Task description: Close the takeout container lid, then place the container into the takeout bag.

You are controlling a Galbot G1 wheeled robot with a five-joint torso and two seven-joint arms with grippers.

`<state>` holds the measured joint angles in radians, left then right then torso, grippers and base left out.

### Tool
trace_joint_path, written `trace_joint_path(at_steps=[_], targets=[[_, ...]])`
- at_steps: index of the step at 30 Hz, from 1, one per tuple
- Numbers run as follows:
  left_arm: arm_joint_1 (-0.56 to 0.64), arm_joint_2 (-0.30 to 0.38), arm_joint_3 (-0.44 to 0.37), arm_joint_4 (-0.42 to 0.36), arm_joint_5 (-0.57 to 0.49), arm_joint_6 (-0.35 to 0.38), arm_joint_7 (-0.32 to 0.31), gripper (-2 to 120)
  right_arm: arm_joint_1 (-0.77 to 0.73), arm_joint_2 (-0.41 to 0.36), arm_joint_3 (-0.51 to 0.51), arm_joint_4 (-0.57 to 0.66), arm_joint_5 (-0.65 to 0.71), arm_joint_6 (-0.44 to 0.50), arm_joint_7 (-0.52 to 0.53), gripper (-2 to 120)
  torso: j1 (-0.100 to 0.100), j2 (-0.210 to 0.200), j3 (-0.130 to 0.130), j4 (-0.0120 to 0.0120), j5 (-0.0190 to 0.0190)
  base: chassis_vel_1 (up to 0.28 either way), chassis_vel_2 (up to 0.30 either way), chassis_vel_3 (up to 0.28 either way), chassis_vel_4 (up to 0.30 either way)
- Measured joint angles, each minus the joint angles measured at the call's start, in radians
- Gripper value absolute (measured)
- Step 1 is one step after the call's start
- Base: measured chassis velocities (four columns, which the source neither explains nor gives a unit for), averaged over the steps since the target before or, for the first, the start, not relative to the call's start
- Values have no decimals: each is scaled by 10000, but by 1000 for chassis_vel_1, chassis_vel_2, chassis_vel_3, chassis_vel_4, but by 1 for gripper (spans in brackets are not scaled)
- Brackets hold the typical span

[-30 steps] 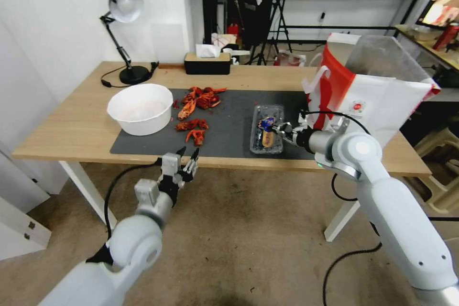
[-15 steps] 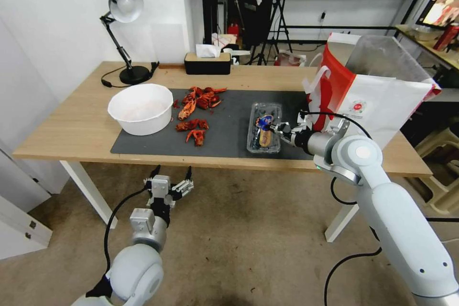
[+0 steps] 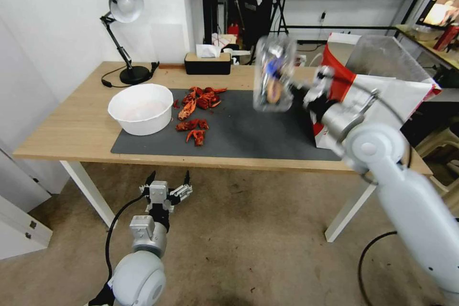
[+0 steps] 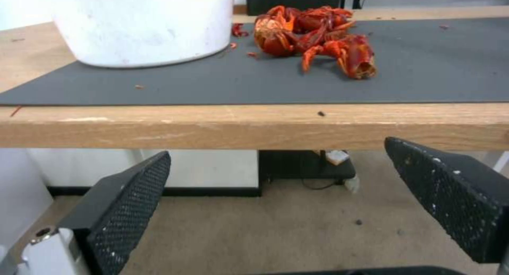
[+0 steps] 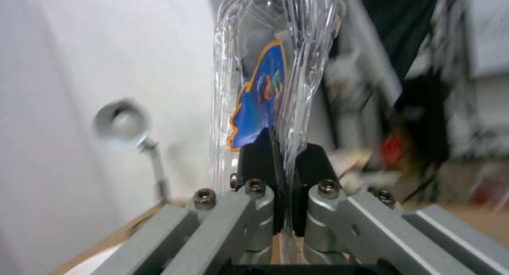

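Readable text: we find none we can make out.
Takeout container (image 5: 265, 80): we see a blue, orange-edged sticker, its print too blurred to read.
Takeout bag (image 3: 387, 91): we see a small round red logo, illegible.

takeout container (image 3: 273, 74) lifted off mat, raised beside takeout bag (image 3: 382, 91)
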<state>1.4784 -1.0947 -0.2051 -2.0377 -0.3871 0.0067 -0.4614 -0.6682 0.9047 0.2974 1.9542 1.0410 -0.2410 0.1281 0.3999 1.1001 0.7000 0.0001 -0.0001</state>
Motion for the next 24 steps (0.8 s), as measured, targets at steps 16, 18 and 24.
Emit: trace_joint_path(at_steps=[16, 18, 24], targets=[[349, -315, -128, 49, 76, -251, 534, 100, 565, -865, 530, -604, -4014, 79, 3135, 0, 2, -1, 0, -1, 3, 0, 0, 0, 0], [342, -302, -113, 71, 114, -252, 533, 100, 518, -892, 598, -630, -4056, 25, 3198, 0, 2, -1, 0, 0, 2, 0, 0, 0, 0], [226, -278, -25, 186, 114, -255, 519, 100, -2, -854, 1012, -793, -3878, -99, 3440, 0, 2, -1, 0, -1, 2, 0, 0, 0, 0]])
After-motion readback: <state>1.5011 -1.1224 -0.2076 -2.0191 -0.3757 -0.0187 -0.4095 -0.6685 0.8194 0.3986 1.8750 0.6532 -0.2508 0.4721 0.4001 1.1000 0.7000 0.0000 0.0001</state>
